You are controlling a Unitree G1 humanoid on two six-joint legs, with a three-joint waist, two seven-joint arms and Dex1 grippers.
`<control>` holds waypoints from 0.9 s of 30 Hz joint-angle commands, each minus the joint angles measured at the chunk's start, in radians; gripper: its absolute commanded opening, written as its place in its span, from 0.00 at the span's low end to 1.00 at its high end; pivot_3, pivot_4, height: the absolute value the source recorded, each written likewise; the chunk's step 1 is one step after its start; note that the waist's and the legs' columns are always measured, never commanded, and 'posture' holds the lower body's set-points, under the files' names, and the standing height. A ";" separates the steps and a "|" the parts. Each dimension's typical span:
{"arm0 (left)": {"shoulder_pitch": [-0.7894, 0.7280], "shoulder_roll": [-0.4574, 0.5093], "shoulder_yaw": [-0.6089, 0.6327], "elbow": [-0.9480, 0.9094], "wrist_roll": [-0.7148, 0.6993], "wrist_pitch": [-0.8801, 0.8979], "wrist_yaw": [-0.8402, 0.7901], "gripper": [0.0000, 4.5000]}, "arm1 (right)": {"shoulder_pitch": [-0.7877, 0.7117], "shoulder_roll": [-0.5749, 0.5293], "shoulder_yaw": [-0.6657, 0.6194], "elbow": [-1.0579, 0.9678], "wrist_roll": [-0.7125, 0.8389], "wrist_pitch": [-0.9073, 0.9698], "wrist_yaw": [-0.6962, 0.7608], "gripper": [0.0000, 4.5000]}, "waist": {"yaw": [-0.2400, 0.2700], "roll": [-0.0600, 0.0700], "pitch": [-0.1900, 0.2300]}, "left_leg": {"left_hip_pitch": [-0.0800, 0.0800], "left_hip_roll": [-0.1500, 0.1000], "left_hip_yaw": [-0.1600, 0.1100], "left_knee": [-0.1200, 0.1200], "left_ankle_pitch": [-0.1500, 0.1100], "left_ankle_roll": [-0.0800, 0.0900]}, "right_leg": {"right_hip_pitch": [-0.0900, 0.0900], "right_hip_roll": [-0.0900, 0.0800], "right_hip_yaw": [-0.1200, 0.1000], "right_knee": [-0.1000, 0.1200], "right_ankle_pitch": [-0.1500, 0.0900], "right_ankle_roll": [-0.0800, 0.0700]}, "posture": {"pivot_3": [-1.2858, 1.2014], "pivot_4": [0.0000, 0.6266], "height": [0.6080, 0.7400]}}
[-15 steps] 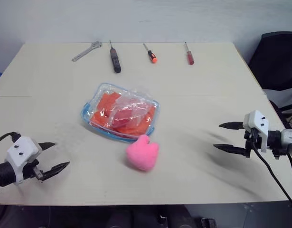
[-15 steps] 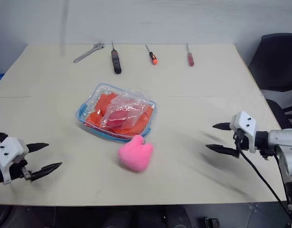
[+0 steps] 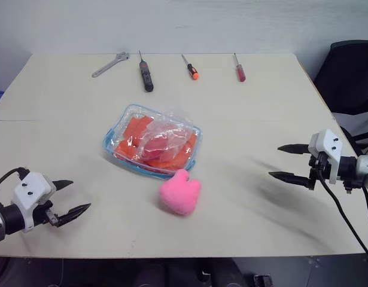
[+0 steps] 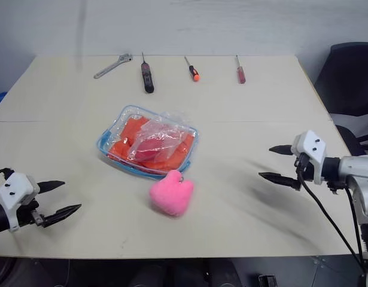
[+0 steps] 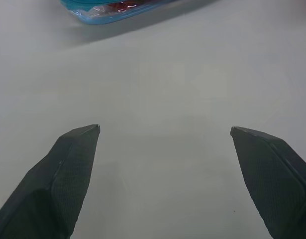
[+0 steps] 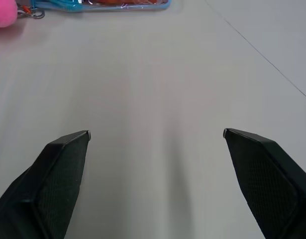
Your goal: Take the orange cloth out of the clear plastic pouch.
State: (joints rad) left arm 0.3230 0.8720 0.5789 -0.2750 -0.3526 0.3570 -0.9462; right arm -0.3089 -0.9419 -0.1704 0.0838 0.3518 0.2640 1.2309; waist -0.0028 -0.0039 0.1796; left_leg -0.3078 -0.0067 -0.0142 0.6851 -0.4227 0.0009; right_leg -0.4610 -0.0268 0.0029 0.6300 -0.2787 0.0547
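Both grippers, left [image 3: 71,197] and right [image 3: 286,162], hover with jaws wide and empty, well apart from the pouch [image 3: 151,141] mid-surface, orange cloth [image 3: 136,130] inside. Best bet: one pins the blue edge, the other finds the opening, avoiding the pink plush [image 3: 179,191].

Even, diffuse overhead light, moderately bright, on the beige table [image 3: 261,107]. Soft smeared shadows lie at the lower right of the head views, beneath the right gripper [image 3: 286,162]. Small glints mark the clear plastic pouch [image 3: 151,141]. In the wrist views, the near fingers [image 5: 68,169] are dark and slightly soft.
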 commanded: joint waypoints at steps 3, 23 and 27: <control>0.004 -0.006 0.033 -0.032 -0.027 0.016 0.006 0.99 | -0.020 0.007 0.007 -0.010 0.015 0.008 -0.002 1.00 | 0.000 0.000 0.000 | 0.000 0.000 0.000 0.000 0.000 0.000 | 0.000 0.000 0.000 0.000 0.000 0.000 | 0.52 0.24 1.00; -0.370 -0.031 -0.154 -0.205 -0.243 0.333 0.197 0.99 | -0.016 0.067 0.042 -0.220 0.084 0.110 -0.042 1.00 | 0.004 0.000 0.000 | -0.001 -0.001 -0.001 0.013 0.000 -0.001 | 0.002 -0.001 0.000 0.011 0.001 0.000 | 0.52 0.24 1.00; -0.551 -0.093 -0.320 -0.137 -0.165 0.350 0.287 0.99 | -0.016 0.104 0.071 -0.308 0.100 0.145 -0.080 1.00 | 0.002 -0.001 0.000 | 0.002 -0.002 -0.002 0.015 0.001 -0.002 | 0.004 -0.001 0.001 0.013 0.002 0.000 | 0.52 0.24 1.00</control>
State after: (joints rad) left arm -0.1970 0.7871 0.2943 -0.4362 -0.5494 0.7104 -0.6969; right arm -0.3211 -0.8451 -0.0966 -0.1735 0.4270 0.3972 1.1691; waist -0.0005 -0.0048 0.1793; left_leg -0.3045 -0.0088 -0.0156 0.6998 -0.4222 -0.0009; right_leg -0.4561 -0.0275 0.0039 0.6431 -0.2767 0.0547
